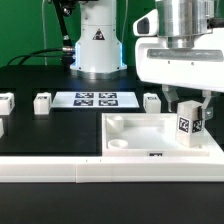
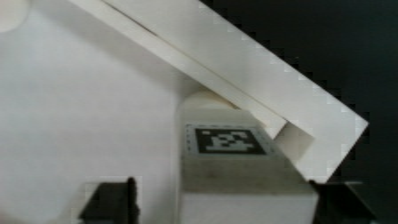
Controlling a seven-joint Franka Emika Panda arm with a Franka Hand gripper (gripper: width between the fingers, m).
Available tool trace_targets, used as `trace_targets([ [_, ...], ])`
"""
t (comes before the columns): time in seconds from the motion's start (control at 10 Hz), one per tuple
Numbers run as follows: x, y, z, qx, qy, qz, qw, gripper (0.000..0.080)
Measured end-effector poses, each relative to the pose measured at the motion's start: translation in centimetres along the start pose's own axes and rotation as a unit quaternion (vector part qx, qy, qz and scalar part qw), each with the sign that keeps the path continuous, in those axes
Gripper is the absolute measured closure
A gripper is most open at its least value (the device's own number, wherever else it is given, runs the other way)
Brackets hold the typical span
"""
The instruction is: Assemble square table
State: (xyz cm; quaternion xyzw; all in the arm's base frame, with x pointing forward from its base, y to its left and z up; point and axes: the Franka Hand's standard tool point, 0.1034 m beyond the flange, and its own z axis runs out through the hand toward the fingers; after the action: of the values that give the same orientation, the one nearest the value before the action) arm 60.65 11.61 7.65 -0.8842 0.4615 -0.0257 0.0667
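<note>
The square table (image 1: 150, 138), a white slab with a raised rim, lies at the exterior view's right. A white tagged leg (image 1: 188, 122) stands upright at the slab's right corner. My gripper (image 1: 189, 108) hangs straight over it, fingers on either side of the leg's top. In the wrist view the leg (image 2: 228, 140) sits between the dark fingers (image 2: 114, 200) against the rim's corner (image 2: 311, 120). The gripper (image 2: 222, 188) is closed on the leg.
Four more white legs (image 1: 8, 100) (image 1: 42, 101) (image 1: 152, 101) stand on the black table, with the marker board (image 1: 93, 99) between them. The long white border rail (image 1: 90, 172) runs along the front. The robot base (image 1: 97, 45) stands behind.
</note>
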Motion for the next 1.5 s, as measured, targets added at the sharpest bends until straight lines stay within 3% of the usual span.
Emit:
trace_targets([
  [0.1, 0.1, 0.13, -0.01, -0.003, -0.003, -0.036, 0.999, 0.0208],
  [0.5, -0.29, -0.25, -0.06, 0.0, -0.002, -0.213, 0.977, 0.0152],
  [0.9, -0.21, -0.55, -0.18, -0.009, 0.004, -0.396, 0.918, 0.015],
  [1.4, -0.03, -0.8, -0.12, -0.025, 0.011, -0.569, 0.822, 0.015],
  [1.5, 0.19, -0.74, -0.12, -0.022, 0.017, -0.591, 0.806, 0.015],
])
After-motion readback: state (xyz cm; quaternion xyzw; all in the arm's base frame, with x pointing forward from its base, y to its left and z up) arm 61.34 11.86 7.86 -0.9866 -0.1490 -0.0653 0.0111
